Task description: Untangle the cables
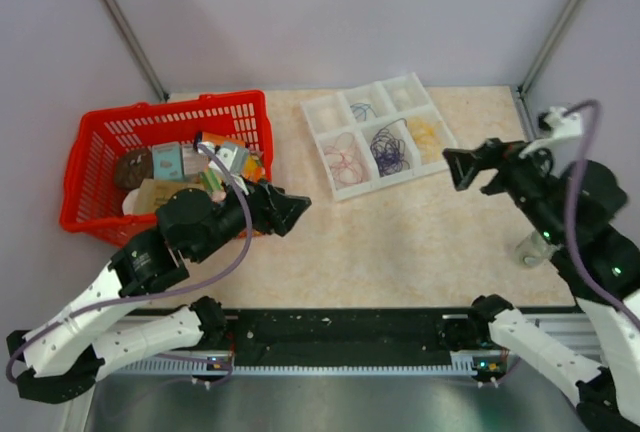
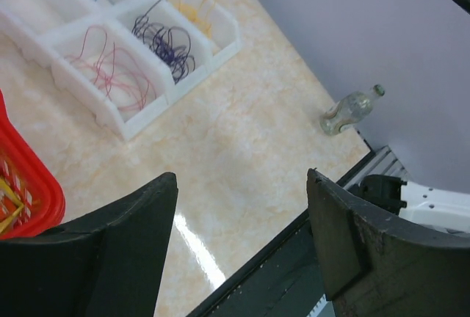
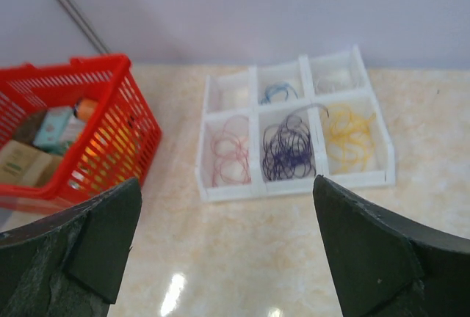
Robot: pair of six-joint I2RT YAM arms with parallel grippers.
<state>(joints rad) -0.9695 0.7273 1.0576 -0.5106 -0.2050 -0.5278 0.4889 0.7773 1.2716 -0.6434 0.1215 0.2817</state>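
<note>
Likely a lab: plain walls (image 1: 340, 12), metal posts (image 1: 120, 20).

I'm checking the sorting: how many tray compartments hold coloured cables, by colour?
Pink-red cables: 1
Purple cables: 1
Yellow cables: 1
Blue cables: 1
Total: 4
The tray has two more compartments; what they hold is too pale to tell.

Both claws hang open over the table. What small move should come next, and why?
Probably draw the right end effector back from the tray. The wires look sorted: pink, purple, yellow and blue each lie in their own compartment, and both it and the left end effector are open and empty. One purple loop may cross toward the yellow, though.
</note>
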